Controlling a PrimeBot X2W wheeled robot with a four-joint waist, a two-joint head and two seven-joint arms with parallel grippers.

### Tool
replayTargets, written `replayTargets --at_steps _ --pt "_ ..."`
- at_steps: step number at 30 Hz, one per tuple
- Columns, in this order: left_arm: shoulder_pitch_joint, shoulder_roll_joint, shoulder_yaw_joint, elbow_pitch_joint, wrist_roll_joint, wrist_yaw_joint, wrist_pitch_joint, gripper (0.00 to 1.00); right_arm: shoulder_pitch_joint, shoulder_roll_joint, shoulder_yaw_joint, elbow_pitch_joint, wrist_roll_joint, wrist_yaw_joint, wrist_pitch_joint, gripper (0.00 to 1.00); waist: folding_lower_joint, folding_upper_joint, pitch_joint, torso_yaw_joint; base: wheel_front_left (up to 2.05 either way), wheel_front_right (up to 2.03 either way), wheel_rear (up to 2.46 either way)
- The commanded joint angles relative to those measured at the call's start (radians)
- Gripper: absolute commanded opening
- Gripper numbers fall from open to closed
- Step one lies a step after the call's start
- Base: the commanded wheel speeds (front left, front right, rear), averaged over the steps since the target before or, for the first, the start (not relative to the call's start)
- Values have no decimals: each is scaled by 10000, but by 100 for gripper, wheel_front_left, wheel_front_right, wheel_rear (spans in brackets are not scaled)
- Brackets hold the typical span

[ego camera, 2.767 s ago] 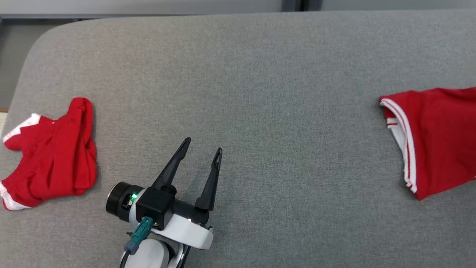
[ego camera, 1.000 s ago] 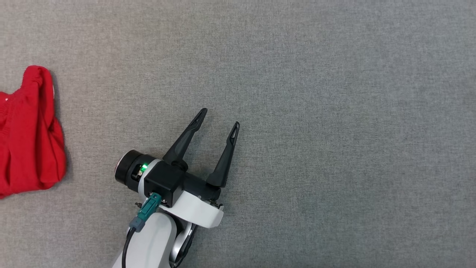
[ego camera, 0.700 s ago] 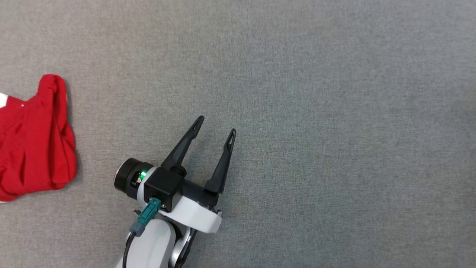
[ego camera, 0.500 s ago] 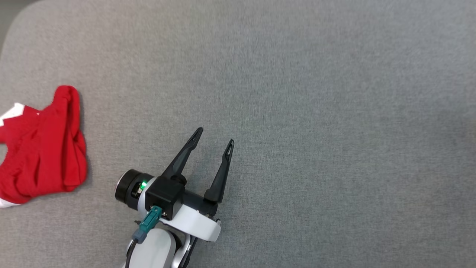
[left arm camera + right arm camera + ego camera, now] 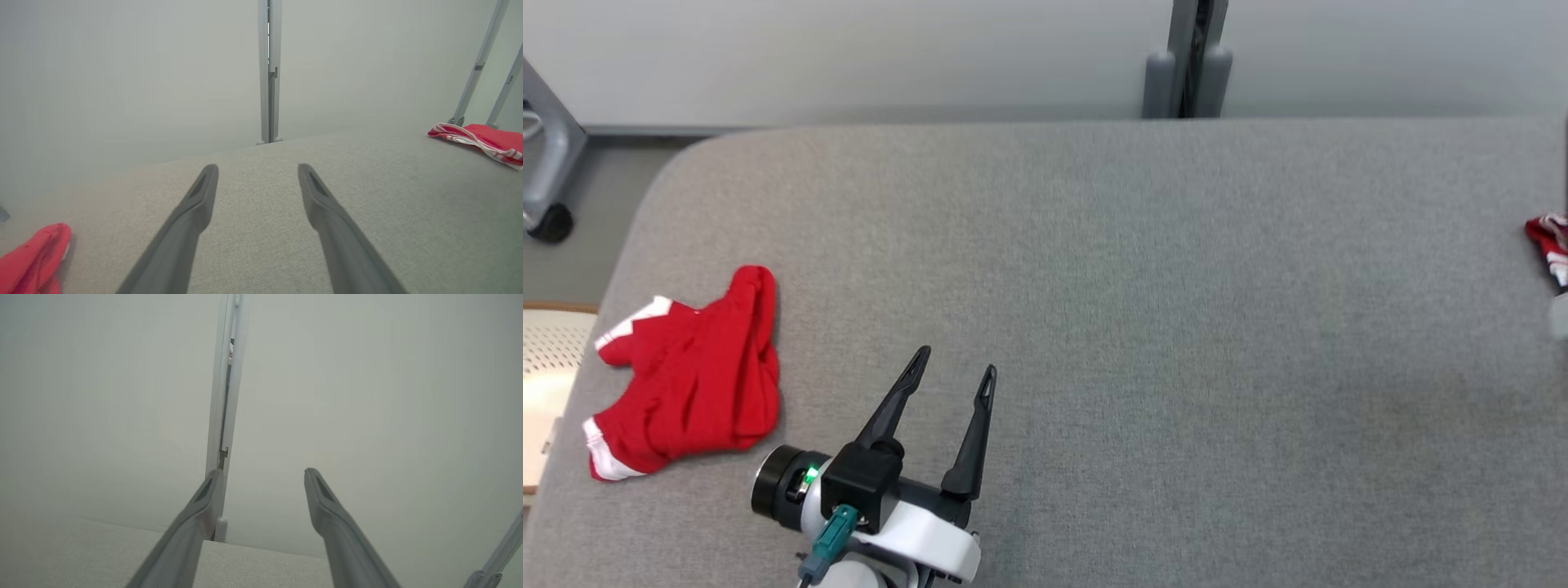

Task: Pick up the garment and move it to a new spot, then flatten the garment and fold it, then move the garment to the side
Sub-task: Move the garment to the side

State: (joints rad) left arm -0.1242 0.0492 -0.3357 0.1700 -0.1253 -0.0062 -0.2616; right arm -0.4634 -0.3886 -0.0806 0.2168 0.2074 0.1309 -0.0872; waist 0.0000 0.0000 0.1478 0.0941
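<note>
Here, at the frame's left edge: a cream perforated container [image 5: 547, 359], off the grey padded table [image 5: 1143, 269]. Crumpled red garment [image 5: 686, 376] at the table's lower left, long axis slanting up-right. It lies left of the left gripper [image 5: 956, 362], near but apart. Left gripper fingers spread, empty. Bare padding between, nothing blocking. Left arm nearer, I judge. Far right edge: striped red garment [image 5: 1545, 235]. Right gripper [image 5: 262, 473] spread, empty, facing the wall.

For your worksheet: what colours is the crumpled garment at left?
The garment is red with white trim; head view best.
</note>
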Motion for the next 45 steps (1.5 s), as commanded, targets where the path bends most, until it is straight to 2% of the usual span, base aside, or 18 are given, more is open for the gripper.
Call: replayTargets --at_steps 1,9,15,24,30,36,45 --pt "210 34 151 -5 58 61 -36 100 331 194 186 117 308 -4 -493 100 0 0 -597 175 0 0 0" --pt "785 33 859 -110 183 179 -36 100 1573 1264 664 61 847 -4 -1620 100 0 0 -1310 469 0 0 0" --pt "980 30 1284 -190 272 121 -36 100 2348 1880 873 -236 891 -4 -1796 100 0 0 -1497 570 0 0 0" --pt "1199 36 1549 -231 220 72 -36 100 3999 2959 323 -1366 491 -4 -1790 100 0 0 -1772 735 0 0 0" --pt "1390 34 1673 -184 153 -2 -36 100 4886 3289 -81 -1254 209 -4 -1792 100 0 0 -1915 694 0 0 0" --pt "1594 33 1704 -337 -172 -90 -36 100 5395 3354 -268 -1059 -441 -4 -1793 100 0 0 -1999 556 0 0 0" --pt "1472 35 1494 -298 -163 -119 -36 100 5398 3354 -199 -855 -55 -4 -1794 100 0 0 -1960 480 0 0 0"
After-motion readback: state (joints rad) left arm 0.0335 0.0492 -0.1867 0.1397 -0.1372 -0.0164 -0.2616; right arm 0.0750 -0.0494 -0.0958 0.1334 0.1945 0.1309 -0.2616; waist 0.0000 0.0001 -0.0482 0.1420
